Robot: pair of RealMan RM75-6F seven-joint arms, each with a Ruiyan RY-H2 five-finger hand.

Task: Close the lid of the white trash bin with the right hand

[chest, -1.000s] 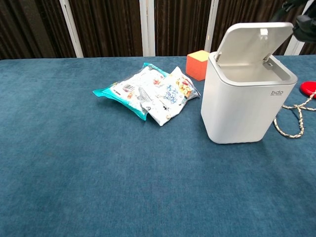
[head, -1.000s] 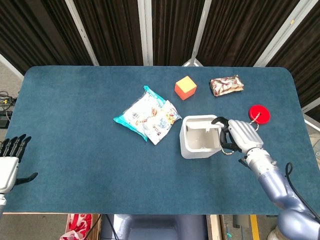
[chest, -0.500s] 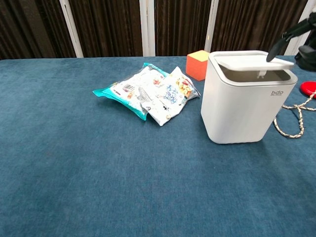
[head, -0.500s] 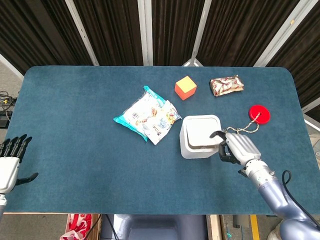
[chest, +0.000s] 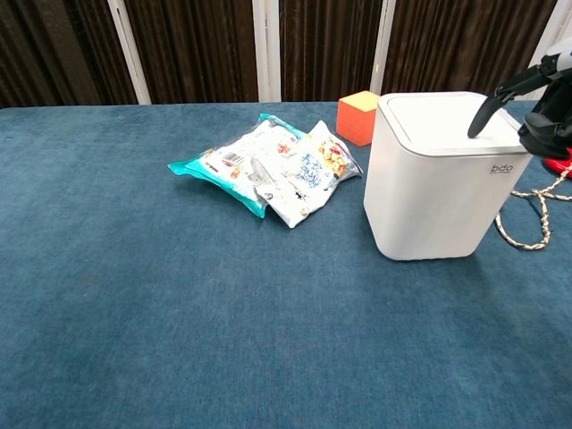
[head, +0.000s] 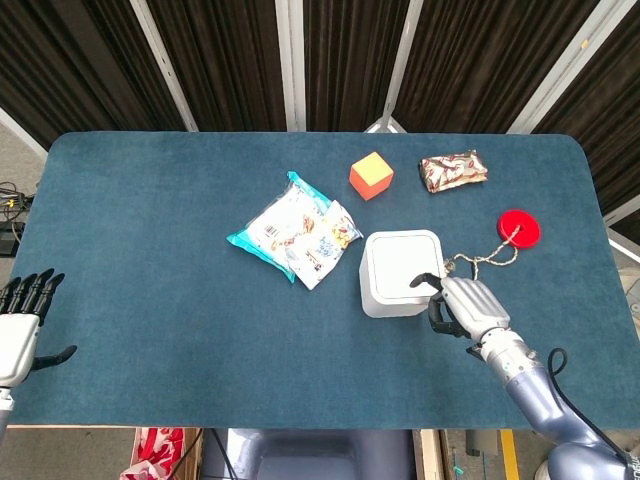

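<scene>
Lid (chest: 447, 114) now lying flat on white trash bin (head: 400, 272), mid-table; you are keeping right hand (head: 462, 303) at its edge, fingers curled, holding nothing, fingertip possibly touching lid, pressing it seated.

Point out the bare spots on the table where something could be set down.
Free: the whole left half, left of the snack bags, and the near strip before the white trash bin. Crowded: around the bin, with the right hand, rope and orange cube.
</scene>
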